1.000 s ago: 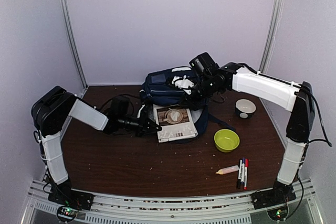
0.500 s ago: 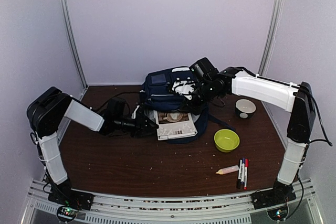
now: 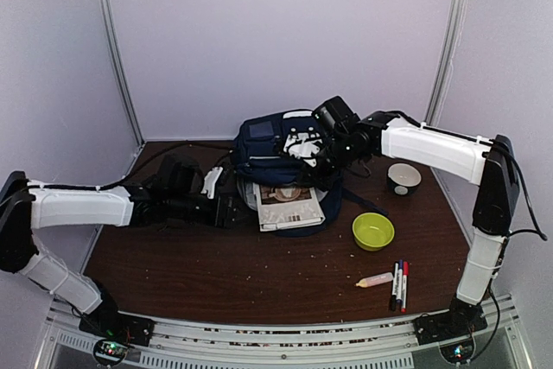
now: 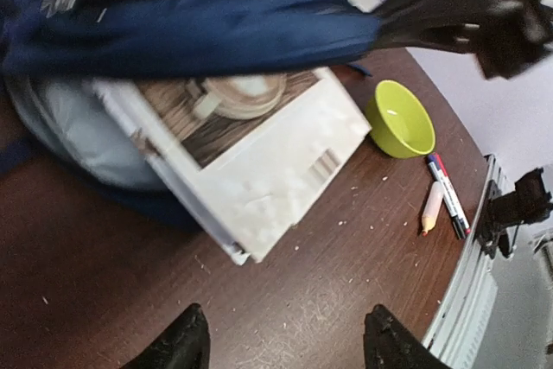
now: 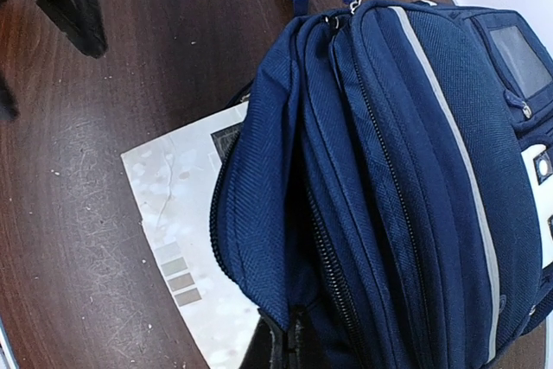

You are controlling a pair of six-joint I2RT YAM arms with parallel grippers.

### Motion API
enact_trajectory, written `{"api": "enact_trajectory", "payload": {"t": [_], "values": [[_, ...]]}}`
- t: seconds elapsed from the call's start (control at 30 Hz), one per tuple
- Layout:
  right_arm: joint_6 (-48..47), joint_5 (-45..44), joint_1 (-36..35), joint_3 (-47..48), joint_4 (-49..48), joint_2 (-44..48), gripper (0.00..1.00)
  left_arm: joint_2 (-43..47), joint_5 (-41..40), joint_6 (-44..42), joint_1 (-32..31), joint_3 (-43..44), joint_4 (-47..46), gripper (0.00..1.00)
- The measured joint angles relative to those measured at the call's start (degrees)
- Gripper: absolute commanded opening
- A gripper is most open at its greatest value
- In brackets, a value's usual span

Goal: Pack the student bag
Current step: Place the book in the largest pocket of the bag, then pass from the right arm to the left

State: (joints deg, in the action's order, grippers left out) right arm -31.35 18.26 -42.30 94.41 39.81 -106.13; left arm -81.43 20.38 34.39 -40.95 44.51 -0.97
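Brown tabletop (image 3: 216, 274) scattered with crumbs fills the booth between pale walls. Nearest the rail, well off to the right of the left claw (image 4: 285, 347), lie three markers (image 3: 400, 284) and a cream tube (image 3: 375, 280), with a lime-green bowl (image 3: 373, 231) a little further back.

That left claw hovers low over the wood with its fingers spread and nothing between them. Just ahead of it lies a book (image 4: 259, 162) with a coffee-cup cover, near corner out on the table, far end tucked under the lip of the student bag (image 5: 406, 144).

Beyond the book, the navy bag sits at the back of the table, and the right claw (image 5: 283, 345) is pressed together on the edge of its flap, holding the mouth up.

From where I stand the book looks only partly in. If the right claw lets the flap slip, the fabric would drop onto the cover and block it. If the left claw shoves at that one corner, I'd expect the book to swing sideways instead of sliding in. A hard push might skid the whole bag backwards, since only a pinch of cloth steadies it.
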Motion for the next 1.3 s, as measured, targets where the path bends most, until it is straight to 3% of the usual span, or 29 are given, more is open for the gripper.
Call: {"api": "enact_trajectory", "payload": {"t": [0.1, 0.2, 0.47, 0.7, 0.93, 1.0, 1.17, 1.23, 1.3], "values": [[0.0, 0.7, 0.0, -0.7, -0.2, 0.0, 0.0, 6.0, -8.7, -10.5, -5.2, 0.4, 0.4, 0.63], [0.1, 1.4, 0.0, -1.9, -0.6, 0.0, 0.0, 8.2, -13.8, -19.6, -5.7, -0.3, -3.2, 0.63], [0.8, 2.5, 0.0, -4.0, -2.1, 0.2, 0.0, -0.5, -16.9, -41.0, -6.7, 3.2, -9.6, 0.62], [2.0, 3.5, 0.2, -4.8, -3.3, 1.9, 0.0, -6.9, -17.5, -51.6, -9.2, 9.4, -11.3, 0.61], [2.8, 4.7, 0.2, -5.7, -3.6, 3.9, 0.0, -13.5, -20.5, -56.3, -9.9, 10.4, -17.6, 0.57], [2.8, 4.9, 0.3, -6.1, -3.6, 4.4, 0.0, -15.0, -21.7, -57.2, -10.0, 10.4, -19.8, 0.51], [2.8, 5.1, 0.4, -7.0, -3.7, 4.6, 0.0, -17.6, -24.0, -58.1, -10.1, 11.7, -23.3, 0.21], [2.8, 5.3, 0.5, -7.1, -3.7, 4.6, 0.0, -17.7, -24.8, -58.5, -10.1, 11.9, -23.4, 0.13], [2.8, 5.6, 0.7, -7.4, -4.1, 4.9, 0.08, -17.8, -25.4, -58.5, -10.1, 12.2, -23.4, 0.07]]}}
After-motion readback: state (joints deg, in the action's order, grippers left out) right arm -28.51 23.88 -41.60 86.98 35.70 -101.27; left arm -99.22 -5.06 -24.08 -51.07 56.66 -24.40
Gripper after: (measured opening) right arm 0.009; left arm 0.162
